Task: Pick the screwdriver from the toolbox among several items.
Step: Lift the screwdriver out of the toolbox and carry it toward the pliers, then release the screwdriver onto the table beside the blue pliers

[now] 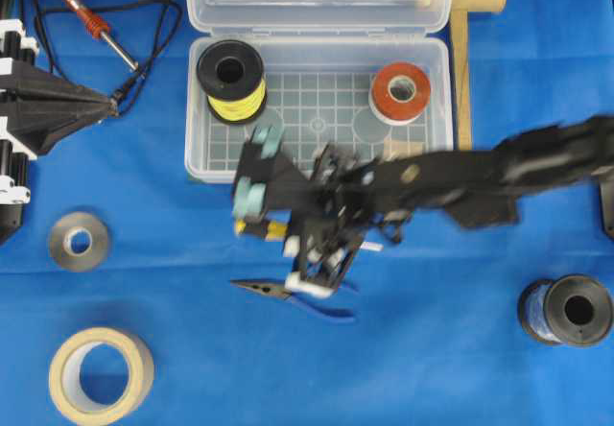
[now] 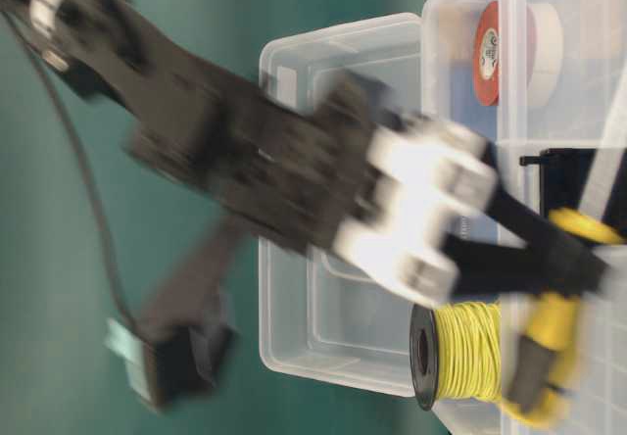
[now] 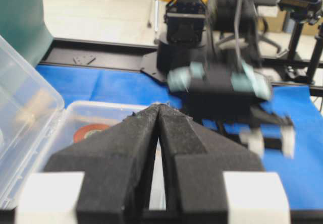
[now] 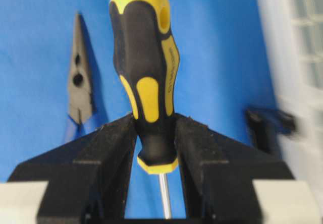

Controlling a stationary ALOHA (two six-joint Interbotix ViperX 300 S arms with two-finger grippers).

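Screwdriver (image 4: 149,82) sat clenched by its handle in the right gripper (image 4: 156,148), held clear of the toolbox (image 1: 317,172) just in front of its latch side, above the pliers (image 1: 288,295), evidently lifted out as the task required, while the left gripper (image 3: 160,133) rested pressed closed and empty beside the toolbox.

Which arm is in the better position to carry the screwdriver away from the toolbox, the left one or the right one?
Right. Its end effector already clamps the screwdriver by the handle, outside the toolbox. The left end effector is shut, empty and parked at the side.
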